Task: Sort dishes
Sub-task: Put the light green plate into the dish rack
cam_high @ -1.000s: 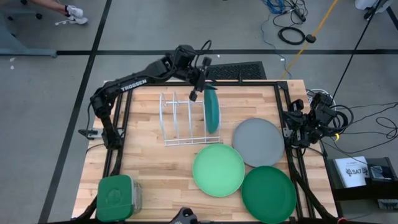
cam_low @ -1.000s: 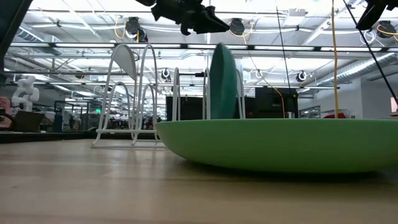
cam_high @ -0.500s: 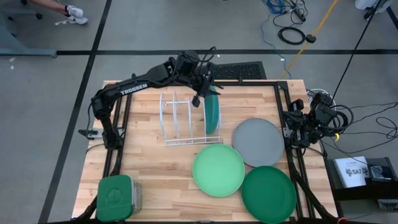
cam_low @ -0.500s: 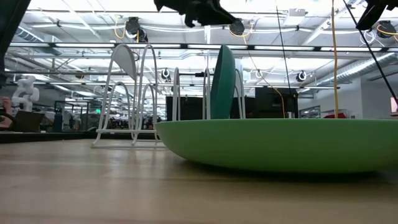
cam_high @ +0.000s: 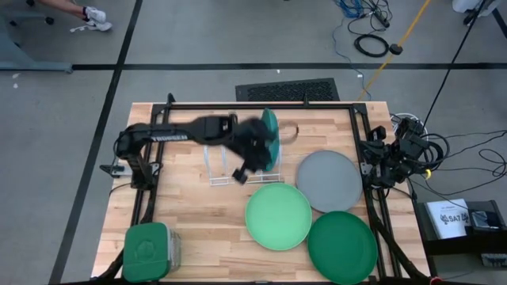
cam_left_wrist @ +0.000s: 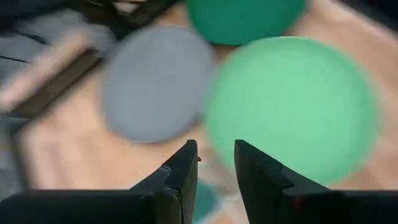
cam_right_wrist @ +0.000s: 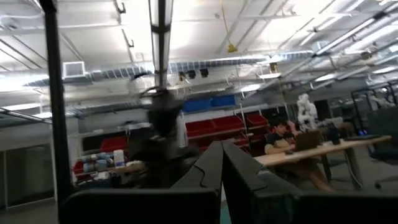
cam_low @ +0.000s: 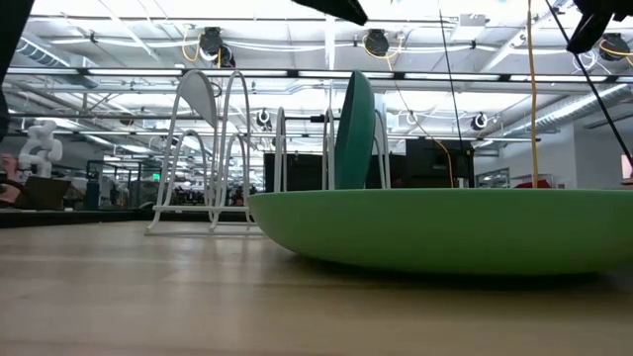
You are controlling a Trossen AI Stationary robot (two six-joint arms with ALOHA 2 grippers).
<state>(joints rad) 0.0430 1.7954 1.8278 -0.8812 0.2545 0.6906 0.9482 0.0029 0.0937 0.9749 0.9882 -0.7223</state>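
Observation:
The teal plate (cam_high: pixel 272 136) stands on edge in the right end slot of the white wire rack (cam_high: pixel 217 179); it also shows in the low view (cam_low: pixel 354 133). The light mint green plate (cam_high: pixel 277 215), the grey plate (cam_high: pixel 329 180) and the dark green plate (cam_high: pixel 342 247) lie flat on the table. My left gripper (cam_high: pixel 253 158) hangs above the rack beside the teal plate, open a little and empty (cam_left_wrist: pixel 216 169). My right gripper (cam_right_wrist: pixel 221 158) is shut and empty, parked at the table's right edge (cam_high: pixel 388 162).
A green square lidded container (cam_high: pixel 149 249) sits at the near left corner. The mint plate fills the front of the low view (cam_low: pixel 435 232). The rack's other slots (cam_low: pixel 223 148) hold nothing. Bare wood lies left of the rack.
My left gripper has come down from above the teal plate's far top edge and swung over the rack toward the table's near side and the flat plates. The teal plate stays standing in the rack.

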